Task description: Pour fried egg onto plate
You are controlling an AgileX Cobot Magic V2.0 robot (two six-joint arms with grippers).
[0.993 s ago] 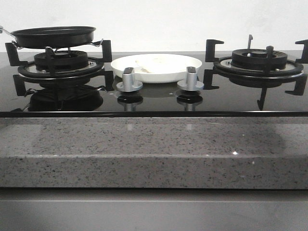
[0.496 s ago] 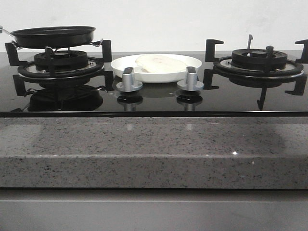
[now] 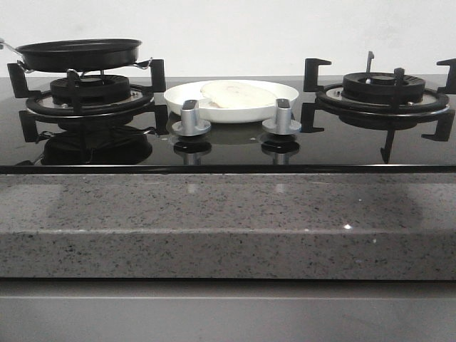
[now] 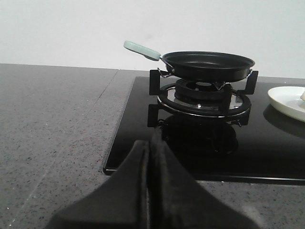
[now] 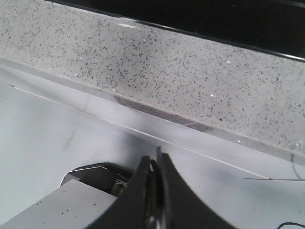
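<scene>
The white plate (image 3: 263, 107) stands on the black glass hob between the two burners, behind the knobs. The fried egg (image 3: 236, 93) lies on it, pale side up, no yolk showing. The plate's edge also shows in the left wrist view (image 4: 285, 100). The black frying pan (image 3: 80, 53) sits level on the left burner; in the left wrist view the pan (image 4: 208, 64) looks empty and its pale green handle (image 4: 141, 49) points away from the plate. My left gripper (image 4: 149, 145) is shut and empty, low over the counter short of the hob. My right gripper (image 5: 155, 160) is shut and empty, below the counter's front edge.
Two silver knobs (image 3: 190, 118) (image 3: 283, 116) stand in front of the plate. The right burner (image 3: 383, 89) with black pan supports is bare. The speckled grey stone counter (image 3: 228, 214) runs along the front, and its edge shows in the right wrist view (image 5: 190, 71).
Two seconds ago the egg looked blurred and low in the plate; it has since settled flat and sharp on the plate. The pan has stayed on the left burner.
</scene>
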